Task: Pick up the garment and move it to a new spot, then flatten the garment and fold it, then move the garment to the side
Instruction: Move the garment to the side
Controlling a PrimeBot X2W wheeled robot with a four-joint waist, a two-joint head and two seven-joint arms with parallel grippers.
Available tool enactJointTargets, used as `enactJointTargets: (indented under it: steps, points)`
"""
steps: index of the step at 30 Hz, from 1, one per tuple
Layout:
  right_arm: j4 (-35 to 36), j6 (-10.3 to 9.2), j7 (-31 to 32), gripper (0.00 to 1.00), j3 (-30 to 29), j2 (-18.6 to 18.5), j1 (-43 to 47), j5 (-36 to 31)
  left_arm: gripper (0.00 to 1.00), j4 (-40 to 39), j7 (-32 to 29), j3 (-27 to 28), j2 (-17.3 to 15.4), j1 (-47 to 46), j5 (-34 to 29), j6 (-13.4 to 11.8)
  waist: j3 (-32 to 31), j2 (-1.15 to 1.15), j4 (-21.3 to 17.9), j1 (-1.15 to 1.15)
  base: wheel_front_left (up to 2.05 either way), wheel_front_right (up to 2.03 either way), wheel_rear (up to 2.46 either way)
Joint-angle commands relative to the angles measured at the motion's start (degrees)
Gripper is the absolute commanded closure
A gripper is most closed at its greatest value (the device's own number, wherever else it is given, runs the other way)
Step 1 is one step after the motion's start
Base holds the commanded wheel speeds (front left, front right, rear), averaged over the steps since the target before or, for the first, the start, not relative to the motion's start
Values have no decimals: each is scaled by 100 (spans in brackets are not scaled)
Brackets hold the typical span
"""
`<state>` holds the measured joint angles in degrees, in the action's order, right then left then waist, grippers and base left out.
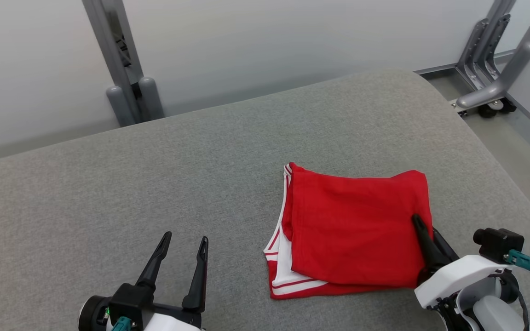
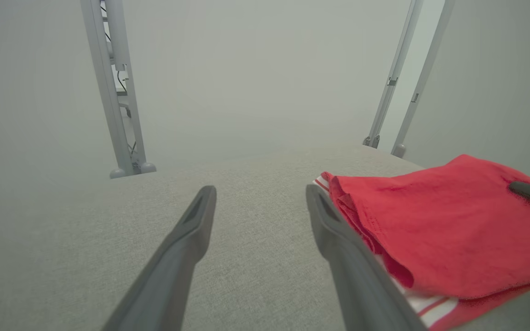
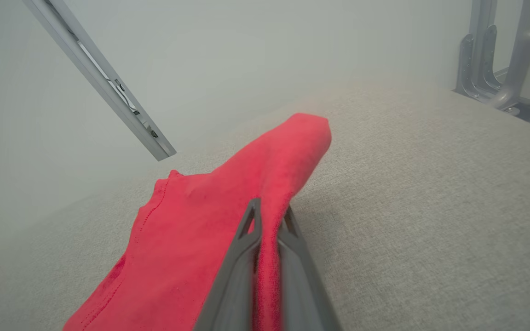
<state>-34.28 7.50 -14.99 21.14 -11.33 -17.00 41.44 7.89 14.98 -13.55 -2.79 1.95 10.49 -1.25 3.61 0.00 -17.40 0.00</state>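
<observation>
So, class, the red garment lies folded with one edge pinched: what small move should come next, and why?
Probably slide the garment toward the side with the right fingers. It already looks folded, those fingers are shut on its right edge, and the left fingers stand open, apart from it over the grey surface.

Grey woven fabric tabletop (image 1: 108, 193) with a rounded far edge, plain pale wall (image 1: 292, 41) behind, grey metal upright (image 1: 104, 50) at the back, angled metal frame leg (image 1: 495, 94) on a black caster (image 1: 495, 108), grey floor (image 1: 522, 161).
</observation>
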Motion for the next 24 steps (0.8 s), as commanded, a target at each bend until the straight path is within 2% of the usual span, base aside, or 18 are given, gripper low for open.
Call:
enactJointTargets:
  steps: [1, 6, 13, 24]
  points:
    - [-21, -2, -31, 100, 33, -49, 15, -24, 0, -3, 22, 10, -24, -107, -38, -10, 22, 0, -55, 0, 0, 0, 0]
    - [-139, -2, -31, 100, 253, -168, -295, -75, 0, -28, 22, -39, -24, -202, -94, 23, 165, 0, -45, 0, 0, 0, 0]
    - [-329, -2, -32, 100, 490, -570, -1034, -203, 0, 12, 23, -121, -64, -587, -217, 130, 594, 0, 219, 0, 0, 0, 0]
    - [-683, -2, -33, 100, 248, -1249, -2323, -535, 0, -391, -120, -359, -118, -1468, -402, 292, 1503, 0, 429, 0, 0, 0, 0]
